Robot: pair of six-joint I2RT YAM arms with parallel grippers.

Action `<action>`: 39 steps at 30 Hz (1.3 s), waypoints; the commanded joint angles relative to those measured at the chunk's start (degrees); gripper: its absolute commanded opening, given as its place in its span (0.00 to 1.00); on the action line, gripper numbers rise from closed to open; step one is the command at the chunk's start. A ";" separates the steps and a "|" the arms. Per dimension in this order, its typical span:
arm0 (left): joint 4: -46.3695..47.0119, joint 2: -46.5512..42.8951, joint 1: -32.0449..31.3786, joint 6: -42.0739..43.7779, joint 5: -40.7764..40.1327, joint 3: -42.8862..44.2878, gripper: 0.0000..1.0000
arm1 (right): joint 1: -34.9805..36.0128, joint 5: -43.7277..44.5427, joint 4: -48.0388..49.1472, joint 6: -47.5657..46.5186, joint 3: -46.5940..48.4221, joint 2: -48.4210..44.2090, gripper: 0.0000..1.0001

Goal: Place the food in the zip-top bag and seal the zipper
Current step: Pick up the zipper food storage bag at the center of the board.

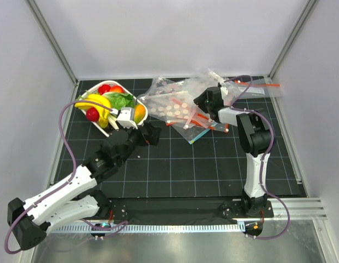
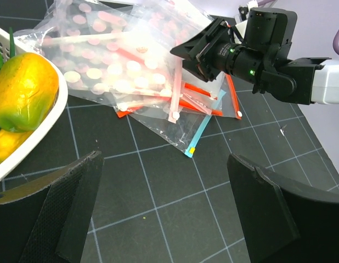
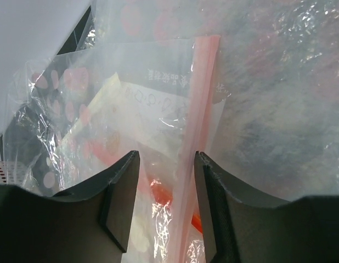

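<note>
Left hand: spread wide beside basket, readied for food | right hand: parted astride bag heap for singling one out, nothing clamped.

Toy food heaped in a white basket — zip-top bag crumpled just beside.

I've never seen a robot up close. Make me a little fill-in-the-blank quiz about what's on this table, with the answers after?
1. The plastic basket holding the colourful plastic toy fruit is ___ in colour.
2. The left gripper is empty, its jaws ___ rather than shut.
3. The right gripper pokes into a pile of clear dotted plastic ___.

Missing words: white; open; bags.
</note>
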 commanded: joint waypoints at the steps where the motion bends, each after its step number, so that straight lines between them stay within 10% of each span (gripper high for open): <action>1: 0.07 0.16 -0.52 1.08 -1.73 2.62 1.00 | -0.25 -2.20 2.78 1.22 3.27 1.08 0.45; 8: -0.28 0.69 -0.70 1.52 -2.69 2.89 1.00 | -0.78 -4.75 6.20 1.66 2.93 1.00 0.01; 17: -2.13 5.25 -1.58 2.67 -3.84 5.43 1.00 | 1.06 -2.04 7.79 -0.88 -7.95 -11.21 0.01; 32: -1.26 11.94 -5.00 7.14 4.77 9.48 1.00 | 16.62 12.92 -13.13 -8.19 -30.99 -60.50 0.01; 39: 5.67 11.59 -6.76 10.40 9.68 7.03 1.00 | 19.69 11.86 -14.89 -6.95 -32.14 -59.83 0.01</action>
